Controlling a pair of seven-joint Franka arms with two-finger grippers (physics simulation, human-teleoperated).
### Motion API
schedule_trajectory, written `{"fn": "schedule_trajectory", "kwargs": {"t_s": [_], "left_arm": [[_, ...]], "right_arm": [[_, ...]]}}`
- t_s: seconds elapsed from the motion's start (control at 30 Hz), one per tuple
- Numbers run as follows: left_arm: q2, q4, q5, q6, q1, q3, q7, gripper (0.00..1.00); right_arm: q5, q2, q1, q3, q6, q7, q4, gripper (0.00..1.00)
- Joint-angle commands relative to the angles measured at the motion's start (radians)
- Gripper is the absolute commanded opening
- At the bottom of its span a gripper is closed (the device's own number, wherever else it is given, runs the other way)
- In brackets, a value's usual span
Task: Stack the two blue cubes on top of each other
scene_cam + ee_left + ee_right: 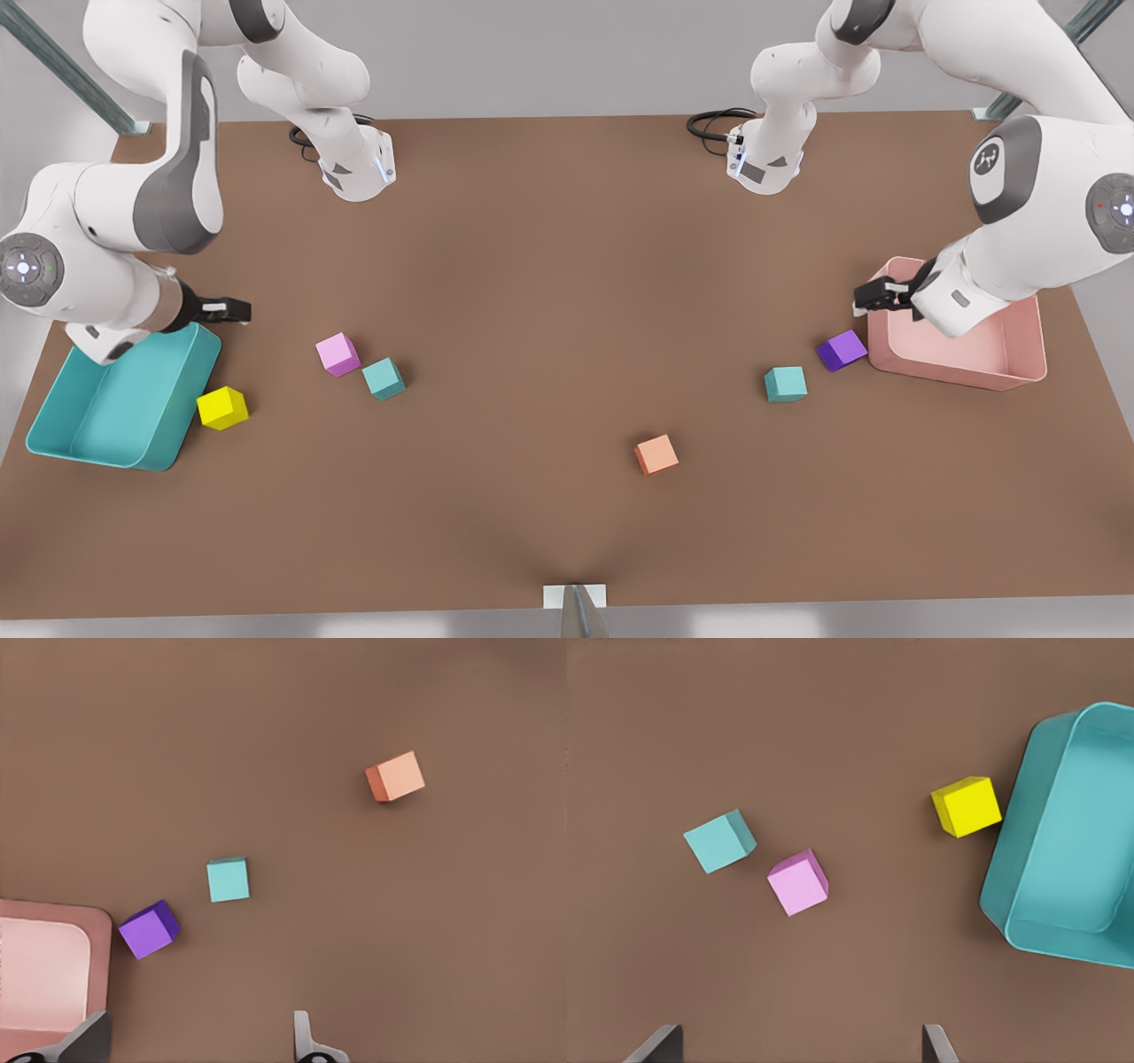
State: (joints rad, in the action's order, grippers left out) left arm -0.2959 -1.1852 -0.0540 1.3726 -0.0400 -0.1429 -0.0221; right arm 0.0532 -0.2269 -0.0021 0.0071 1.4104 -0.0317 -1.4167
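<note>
Up above the table (567,266), both grippers hang with nothing in them. The left gripper (873,297) sits on the front view's right, by the left rim of the pink bin (1019,372); in its own wrist view its 2 fingers (301,1041) stand wide apart with only bare table between them (199,1045). Closest to it is the purple cube (841,350), just beside the pink bin's corner (53,974) and not quite touching it. A little farther out lies 1 blue cube (786,384), near the purple cube but apart from it, flat on the table (229,880). Farther still from this gripper lies the orange cube (656,455), alone on open table (396,776).

The right gripper (221,310) sits on the front view's left, over the inner edge of the teal bin (124,416). Its wrist view shows its fingers (935,1045) spread wide as well, gripping nothing (802,1050). Near it, the yellow cube (221,408) lies just beside the teal bin's wall (1036,815); whether they touch I cannot tell (967,805). Out from the gripper toward the table's middle lies the pink cube (337,354), and right next to it, on its far side from the gripper, the other blue cube (384,378), the 2 nearly corner to corner (798,882) (720,841).

The 2 blue cubes lie well apart, each flat on the table, 1 close to each gripper, with the orange cube roughly between them.
</note>
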Motion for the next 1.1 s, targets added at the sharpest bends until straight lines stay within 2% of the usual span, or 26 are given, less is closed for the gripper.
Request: {"fn": "schedule_trajectory", "kwargs": {"t_s": [0.0, 0.03, 0.1, 0.13, 0.23, 0.3, 0.43, 0.57, 0.8, 1.07], "left_arm": [[0.004, -0.004, 0.013, 0.094, 0.0, -0.012, -0.013, 1.0], [-0.002, 0.001, 0.013, 0.094, 0.005, -0.023, -0.024, 1.0], [0.003, -0.017, 0.066, 0.086, 0.04, -0.029, -0.006, 1.0], [-0.002, -0.02, 0.08, 0.068, 0.04, -0.024, -0.021, 1.0], [-0.141, -0.01, 0.103, 0.103, 0.034, -0.026, -0.027, 1.0], [-0.149, -0.02, 0.105, 0.092, 0.009, -0.023, -0.028, 1.0], [-0.16, -0.022, 0.108, 0.092, 0.009, -0.021, -0.03, 1.0], [-0.166, -0.025, 0.102, 0.095, 0.008, -0.02, -0.056, 1.0], [-0.18, -0.024, 0.103, 0.102, 0.005, -0.02, -0.102, 1.0], [-0.181, -0.024, 0.099, 0.102, 0.005, -0.02, -0.104, 1.0]], "right_arm": [[0.004, 0.001, 0.004, 0.013, 0.087, -0.034, -0.004, 1.0], [0.004, 0.0, 0.007, 0.016, 0.087, -0.036, -0.005, 1.0], [0.026, -0.006, 0.008, 0.131, 0.091, -0.097, -0.008, 1.0], [0.103, -0.012, 0.037, 0.195, 0.111, -0.113, -0.01, 1.0], [0.123, -0.094, 0.132, 0.2, 0.127, -0.163, -0.01, 1.0], [0.102, -0.058, 0.111, 0.209, 0.335, -0.073, -0.244, 1.0], [0.06, -0.117, 0.065, 0.211, 0.519, -0.025, -0.343, 1.0], [-0.107, -0.153, 0.042, 0.195, 0.598, 0.033, -0.381, 1.0], [-0.108, -0.216, 0.056, 0.197, 0.69, 0.072, -0.38, 1.0], [-0.044, -0.227, 0.047, 0.186, 0.676, -0.005, -0.424, 1.0]]}}
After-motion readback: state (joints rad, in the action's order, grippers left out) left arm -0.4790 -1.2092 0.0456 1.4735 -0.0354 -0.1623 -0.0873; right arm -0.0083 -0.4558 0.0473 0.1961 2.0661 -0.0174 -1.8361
